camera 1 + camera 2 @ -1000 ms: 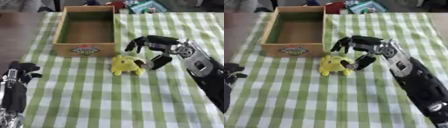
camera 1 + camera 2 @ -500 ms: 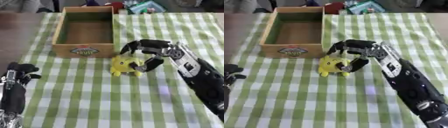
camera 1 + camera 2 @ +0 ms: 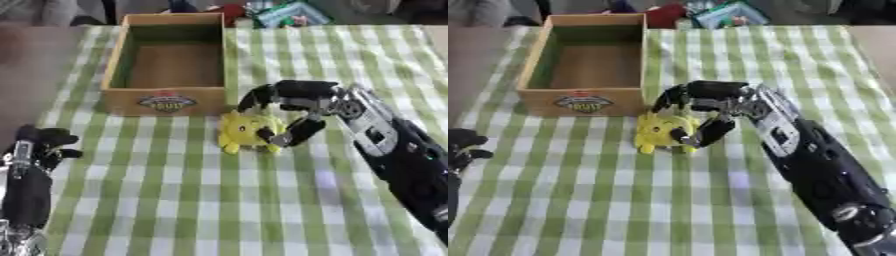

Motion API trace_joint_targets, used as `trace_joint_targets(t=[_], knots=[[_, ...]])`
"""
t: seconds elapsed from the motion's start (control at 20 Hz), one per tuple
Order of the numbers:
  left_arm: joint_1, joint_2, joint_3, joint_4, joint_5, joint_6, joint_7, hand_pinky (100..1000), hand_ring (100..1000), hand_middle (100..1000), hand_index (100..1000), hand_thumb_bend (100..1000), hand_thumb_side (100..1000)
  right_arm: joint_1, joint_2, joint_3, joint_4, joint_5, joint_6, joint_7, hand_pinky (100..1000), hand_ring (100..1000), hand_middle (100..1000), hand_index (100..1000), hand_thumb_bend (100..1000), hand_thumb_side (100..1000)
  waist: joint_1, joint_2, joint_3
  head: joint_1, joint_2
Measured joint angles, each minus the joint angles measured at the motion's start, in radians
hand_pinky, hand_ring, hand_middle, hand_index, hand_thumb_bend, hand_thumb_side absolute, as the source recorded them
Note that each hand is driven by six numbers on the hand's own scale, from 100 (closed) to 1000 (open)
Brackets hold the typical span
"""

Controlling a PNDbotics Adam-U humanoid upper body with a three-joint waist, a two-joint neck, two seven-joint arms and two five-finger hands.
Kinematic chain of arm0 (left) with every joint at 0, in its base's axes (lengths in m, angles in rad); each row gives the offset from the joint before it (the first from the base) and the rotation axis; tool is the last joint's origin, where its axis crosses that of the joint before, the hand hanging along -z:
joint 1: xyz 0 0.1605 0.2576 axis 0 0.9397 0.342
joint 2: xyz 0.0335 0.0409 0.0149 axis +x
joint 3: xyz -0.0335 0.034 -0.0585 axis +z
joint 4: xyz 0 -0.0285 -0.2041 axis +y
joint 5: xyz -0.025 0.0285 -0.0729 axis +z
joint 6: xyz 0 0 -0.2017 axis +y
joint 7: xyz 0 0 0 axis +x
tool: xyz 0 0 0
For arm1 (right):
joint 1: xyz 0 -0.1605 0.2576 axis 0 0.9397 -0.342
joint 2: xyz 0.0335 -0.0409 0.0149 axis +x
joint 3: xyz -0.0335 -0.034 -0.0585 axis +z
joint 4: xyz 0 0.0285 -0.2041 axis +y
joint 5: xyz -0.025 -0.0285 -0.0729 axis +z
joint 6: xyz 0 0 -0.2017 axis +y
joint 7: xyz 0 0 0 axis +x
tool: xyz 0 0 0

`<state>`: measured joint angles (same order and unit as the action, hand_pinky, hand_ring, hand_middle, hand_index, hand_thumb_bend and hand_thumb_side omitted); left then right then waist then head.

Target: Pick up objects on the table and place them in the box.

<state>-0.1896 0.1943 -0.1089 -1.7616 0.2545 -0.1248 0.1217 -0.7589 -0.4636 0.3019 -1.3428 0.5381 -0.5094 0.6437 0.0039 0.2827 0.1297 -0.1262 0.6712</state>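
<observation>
The checked worktop (image 3: 175, 200) carries a wooden box (image 3: 166, 97) at its far left. Just in front of the box's near right corner lies a yellow toy (image 3: 245, 132) — the right robot hand (image 3: 297, 100) curls round it, fingers behind and thumb in front. The left robot hand (image 3: 39, 145) rests idle at the lower left — fingers open, holding nothing.

I read this as a staged tabletop workspace — a lab or demo room set up home-style. The table (image 3: 262, 200) carries a green-and-white checked cloth, a wooden box (image 3: 166, 65) with a printed label stands on it, and colourful clutter (image 3: 280, 12) — blurred — lies along the far edge.
</observation>
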Motion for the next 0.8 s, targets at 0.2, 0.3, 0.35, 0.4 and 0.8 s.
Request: trace_joint_targets(t=[0.2, 0.3, 0.35, 0.4, 0.8], knots=[[0.0, 0.0, 0.0, 0.0, 0.0, 0.0, 0.0, 541, 630, 565, 517, 100, 713, 0.003, -0.009, -0.003, -0.031, -0.017, 0.01, 0.01, 731, 856, 856, 912, 100, 232, -0.001, 0.0, -0.002, 0.0, 0.0], [0.0, 0.0, 0.0, 0.0, 0.0, 0.0, 0.0, 541, 630, 565, 517, 100, 713, 0.004, -0.01, -0.002, -0.043, -0.02, 0.016, 0.016, 735, 860, 859, 913, 100, 236, -0.002, 0.0, -0.004, 0.0, 0.0], [0.0, 0.0, 0.0, 0.0, 0.0, 0.0, 0.0, 542, 630, 565, 517, 100, 713, 0.007, -0.01, 0.001, -0.047, -0.02, 0.018, 0.018, 740, 863, 861, 914, 100, 240, -0.002, 0.0, -0.004, 0.0, 0.0], [0.0, 0.0, 0.0, 0.0, 0.0, 0.0, 0.0, 542, 630, 565, 517, 100, 713, 0.011, -0.011, 0.003, -0.05, -0.02, 0.021, 0.021, 744, 866, 864, 915, 100, 244, -0.003, 0.0, -0.004, 0.0, -0.001], [-0.001, 0.0, 0.0, 0.0, 0.0, -0.001, 0.0, 542, 630, 565, 517, 100, 712, 0.021, -0.006, 0.026, -0.024, 0.078, -0.005, -0.005, 677, 757, 808, 862, 100, 268, -0.003, 0.0, -0.001, 0.0, -0.006]])
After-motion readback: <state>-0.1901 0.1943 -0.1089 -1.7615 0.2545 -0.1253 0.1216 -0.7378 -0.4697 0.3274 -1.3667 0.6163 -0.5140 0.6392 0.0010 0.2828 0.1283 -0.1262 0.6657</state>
